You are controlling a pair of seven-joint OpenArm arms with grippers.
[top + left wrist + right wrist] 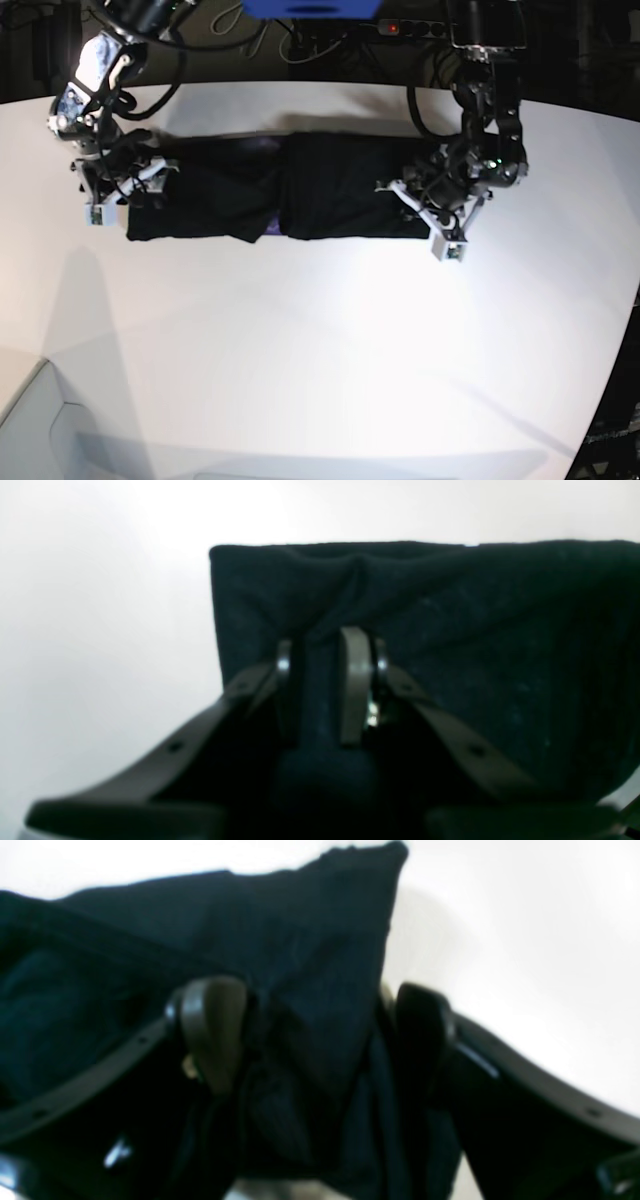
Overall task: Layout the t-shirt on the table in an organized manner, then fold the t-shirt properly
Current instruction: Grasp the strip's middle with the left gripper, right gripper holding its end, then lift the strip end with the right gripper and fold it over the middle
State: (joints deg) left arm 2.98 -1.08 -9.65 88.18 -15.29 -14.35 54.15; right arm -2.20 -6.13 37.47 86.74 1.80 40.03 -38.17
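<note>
The black t-shirt (320,190) lies as a long folded strip across the far part of the white table (320,350), with a bit of purple print (270,225) at its near edge. My left gripper (412,192) is at the strip's right end. In the left wrist view the left gripper (320,652) is slightly open above the t-shirt (475,630). My right gripper (148,178) is at the strip's left end. In the right wrist view the right gripper (317,1032) stands open, its fingers (215,1025) wide apart with bunched t-shirt (310,940) between them.
A blue object (310,8), cables and a power strip (410,28) lie beyond the table's far edge. The table's curved edge (622,330) runs down the right side. A white panel (35,425) sits at the lower left corner.
</note>
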